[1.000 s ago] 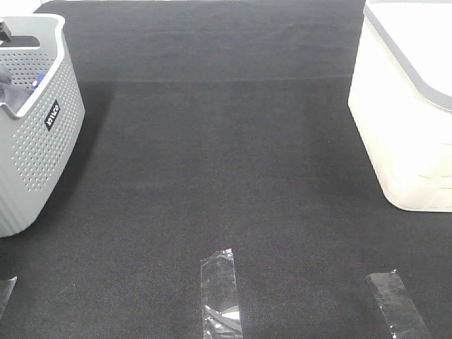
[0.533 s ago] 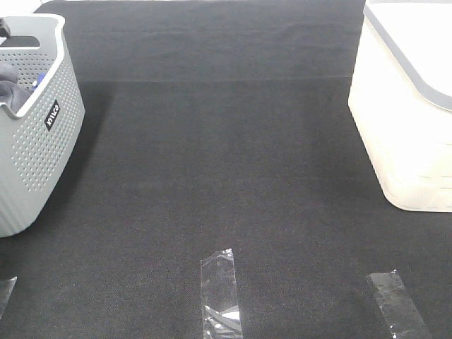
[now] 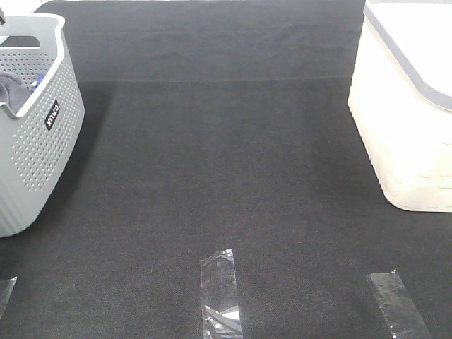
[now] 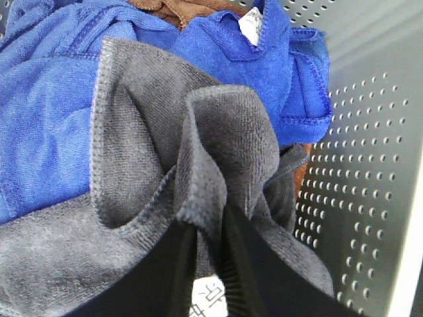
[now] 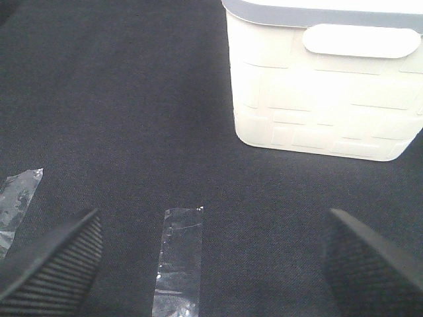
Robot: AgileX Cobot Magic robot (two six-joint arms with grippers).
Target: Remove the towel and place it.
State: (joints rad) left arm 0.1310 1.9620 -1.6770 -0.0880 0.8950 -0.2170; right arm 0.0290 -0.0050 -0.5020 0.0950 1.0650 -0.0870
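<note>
The left gripper has its jaws clenched on a fold of the grey towel inside the basket. The basket's black label has white lettering. The right gripper holds its jaws wide apart above the tabletop.

The left end effector pinches a raised fold of the grey towel between its two dark fingers, and a small white printed tag shows in the gap. A bright blue cloth with a white label lies behind the towel, touching it. A brown cloth peeks out beyond that. The basket's perforated grey wall stands just beside the towel.
</note>
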